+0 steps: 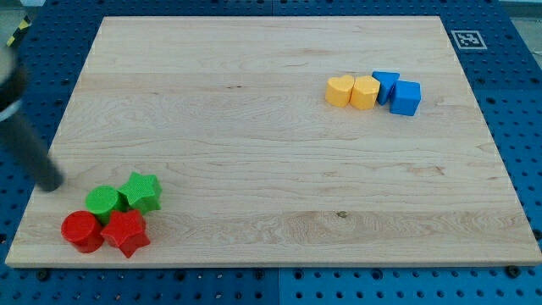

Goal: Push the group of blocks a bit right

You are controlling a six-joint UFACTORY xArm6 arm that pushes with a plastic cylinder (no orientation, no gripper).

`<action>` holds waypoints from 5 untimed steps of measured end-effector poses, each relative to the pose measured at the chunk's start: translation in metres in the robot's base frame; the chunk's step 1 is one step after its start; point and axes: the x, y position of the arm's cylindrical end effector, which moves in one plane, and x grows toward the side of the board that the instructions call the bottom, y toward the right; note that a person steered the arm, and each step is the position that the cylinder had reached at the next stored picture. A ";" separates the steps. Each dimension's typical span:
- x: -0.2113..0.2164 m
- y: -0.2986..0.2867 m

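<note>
My tip [52, 183] rests on the wooden board [271, 135]; being a bare rod, it has nothing to spread or pinch. The group sits at about four o'clock from it, close but apart: a green cylinder [102, 202] touching a green star [141, 191], with a red cylinder [82, 231] and a red star [127, 231] just below them. Far off at two o'clock lie a yellow heart [340, 90], a second yellow block [365, 92], a blue block [385, 85] and a blue cube [406, 97].
</note>
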 end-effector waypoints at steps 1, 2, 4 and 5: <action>0.027 0.003; 0.039 0.012; 0.070 0.083; 0.069 0.131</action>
